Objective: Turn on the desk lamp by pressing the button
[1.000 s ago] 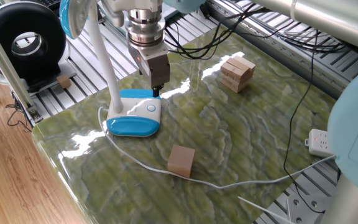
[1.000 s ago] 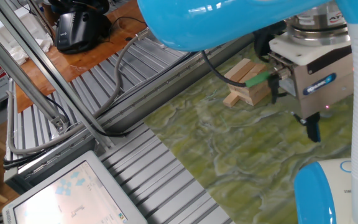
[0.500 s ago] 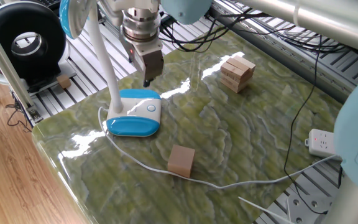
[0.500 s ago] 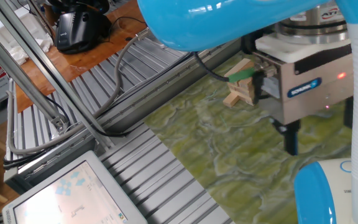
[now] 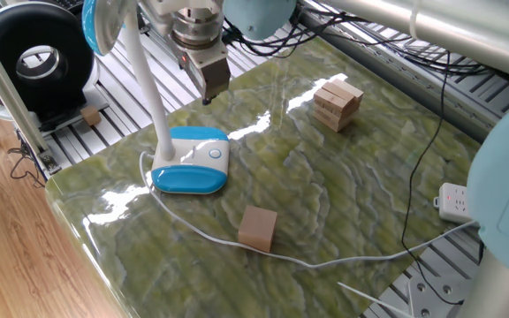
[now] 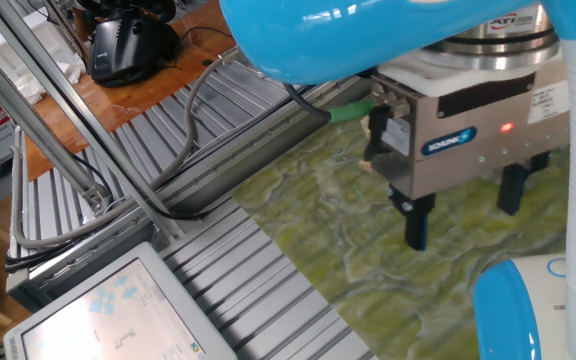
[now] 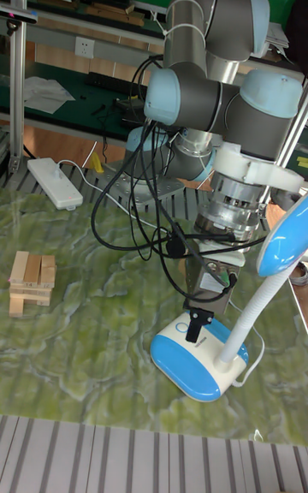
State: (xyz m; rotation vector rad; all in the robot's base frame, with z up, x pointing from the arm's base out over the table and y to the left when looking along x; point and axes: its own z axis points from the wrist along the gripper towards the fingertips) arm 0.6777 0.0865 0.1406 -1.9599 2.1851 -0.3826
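The desk lamp (image 5: 189, 164) stands near the table's left edge, its white and blue base on the green marble top and its white neck curving up to the blue-rimmed head (image 5: 101, 23). The button (image 5: 215, 153) is a small round disc on the top of the base, uncovered. My gripper (image 5: 207, 95) hangs in the air behind the base, apart from it. In the other fixed view two dark fingers (image 6: 417, 225) point down with a gap between them, so the gripper (image 6: 465, 224) is open and holds nothing. The tall fixed view shows one fingertip (image 7: 198, 327) beside the lamp neck.
A black ring-shaped fan (image 5: 32, 57) sits off the table at the back left. A stack of wooden blocks (image 5: 337, 102) lies at the far side, a wooden cube (image 5: 257, 228) near the front. The lamp's white cord (image 5: 325, 262) runs to a power strip (image 5: 455, 202).
The gripper has drawn back toward the table's far left edge. The lamp has not moved.
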